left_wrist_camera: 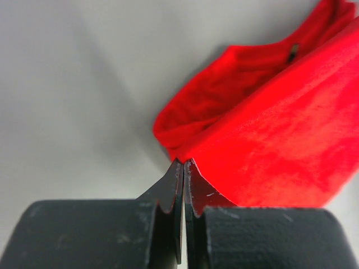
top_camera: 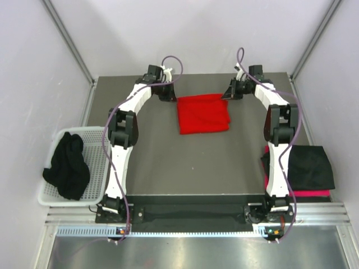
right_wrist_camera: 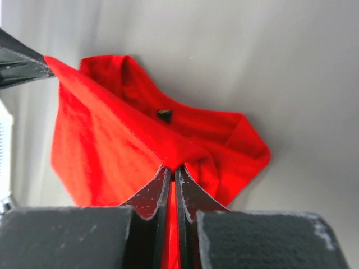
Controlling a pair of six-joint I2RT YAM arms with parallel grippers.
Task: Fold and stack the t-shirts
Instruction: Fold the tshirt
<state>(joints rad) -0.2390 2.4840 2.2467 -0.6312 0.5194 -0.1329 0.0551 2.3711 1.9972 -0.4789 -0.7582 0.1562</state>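
**Both tools pinch the far corners of the red t-shirt, one on each side.**

Nearest, beside the left edge of the surface [top_camera: 168,168], a crumpled black t-shirt [top_camera: 68,165] lies in the white mesh basket [top_camera: 99,178]. At the right edge a folded black t-shirt [top_camera: 307,165] rests on a pinkish-red t-shirt [top_camera: 314,194]. Farther out, past mid-surface, the red t-shirt [top_camera: 203,115] lies folded to a near-square, slightly longer from left to right. Each arm runs from its near base along its own side, elbow bent, with the wrist turned inward at the far end. The left tool [left_wrist_camera: 183,163] is clamped on the far-left corner and the right tool [right_wrist_camera: 173,170] on the far-right corner. In the wrist views the held edge is raised, with a small dark neck label showing in the hollow.
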